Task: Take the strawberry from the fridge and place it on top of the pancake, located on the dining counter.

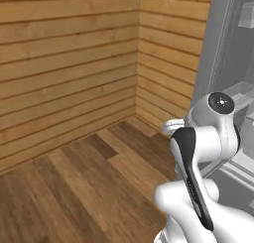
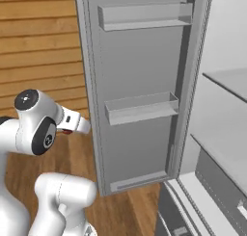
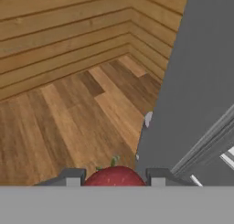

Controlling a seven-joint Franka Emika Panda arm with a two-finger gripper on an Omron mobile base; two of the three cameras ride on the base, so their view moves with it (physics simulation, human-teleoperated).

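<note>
My claw is clamped on the strawberry, whose red body sits between the two dark fingertips at the bottom of the hand view, a bit of green stem poking up from it. In the right base view a red speck of the strawberry shows just under my wrist, beside the edge of the open fridge door. The claw points out over the wooden floor toward the plank wall corner, with the fridge off to its right. The relation that matters: the fruit is already in my grip and outside the shelves, while neither pancake nor dining table lies ahead, so I judge the carry calls for turning away from this corner.
</note>
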